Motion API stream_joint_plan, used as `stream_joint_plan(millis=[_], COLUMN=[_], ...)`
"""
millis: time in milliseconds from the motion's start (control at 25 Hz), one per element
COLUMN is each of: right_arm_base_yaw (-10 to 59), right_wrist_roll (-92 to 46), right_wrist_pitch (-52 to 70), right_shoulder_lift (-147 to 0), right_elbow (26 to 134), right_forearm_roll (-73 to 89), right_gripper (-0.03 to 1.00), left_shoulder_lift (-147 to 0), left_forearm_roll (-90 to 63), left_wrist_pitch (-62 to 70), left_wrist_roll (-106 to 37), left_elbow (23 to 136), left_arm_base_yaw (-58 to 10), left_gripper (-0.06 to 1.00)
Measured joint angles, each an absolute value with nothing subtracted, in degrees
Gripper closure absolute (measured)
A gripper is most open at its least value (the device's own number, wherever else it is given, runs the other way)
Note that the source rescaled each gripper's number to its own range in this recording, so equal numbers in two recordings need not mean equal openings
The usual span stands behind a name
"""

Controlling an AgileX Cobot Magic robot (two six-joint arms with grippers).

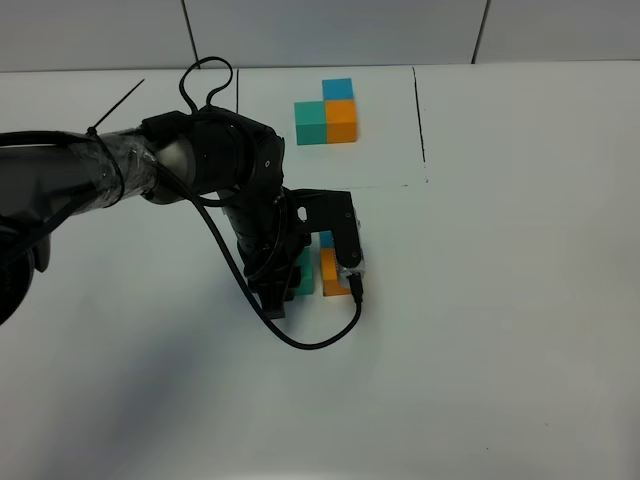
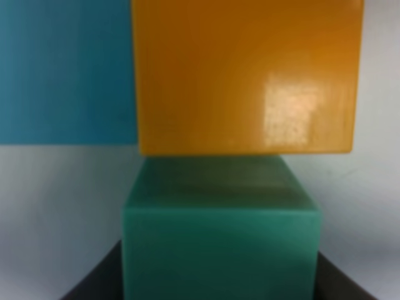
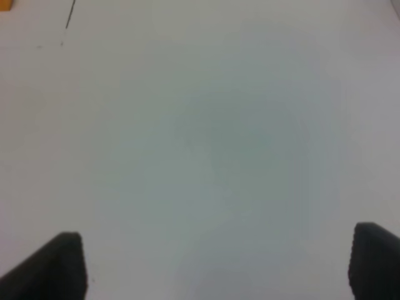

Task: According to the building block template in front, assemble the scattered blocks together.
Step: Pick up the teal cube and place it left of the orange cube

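The building block template (image 1: 328,110) lies at the back inside a thin black outline: blue cube behind, teal and orange side by side. The scattered blocks sit at the table's middle under my left arm. The teal-green cube (image 1: 304,280) is just short of the orange cube (image 1: 331,272); the sky blue cube (image 1: 326,239) is mostly hidden behind it. My left gripper (image 1: 296,282) is shut on the teal-green cube (image 2: 219,237), its dark fingers (image 2: 94,284) on both sides; the cube is close to the orange cube (image 2: 244,75), beside the blue one (image 2: 62,69). My right gripper (image 3: 219,262) is open and empty over bare table.
The left arm and its black cable (image 1: 300,335) cover the middle-left of the white table (image 1: 520,300). A black line of the outline (image 1: 421,110) runs right of the template. The right wrist view shows a black line (image 3: 70,14) and an orange sliver (image 3: 5,4).
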State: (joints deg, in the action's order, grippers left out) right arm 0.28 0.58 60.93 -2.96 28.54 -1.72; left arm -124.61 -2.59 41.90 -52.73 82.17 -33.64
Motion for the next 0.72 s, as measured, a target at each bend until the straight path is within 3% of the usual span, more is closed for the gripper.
stream_joint_plan(millis=[720], right_arm_base_yaw=[0.3], right_wrist_roll=[0.6], right_wrist_pitch=[60.9], right_shoulder_lift=[-3.0], right_elbow=[28.5], right_forearm_roll=[-1.7], right_gripper=[0.24], left_shoulder_lift=[-124.6], left_forearm_roll=[-2.8], left_wrist_pitch=[41.7], left_wrist_roll=[-54.2], left_elbow=[82.2], left_arm_base_yaw=[-33.6], left_gripper=[0.93])
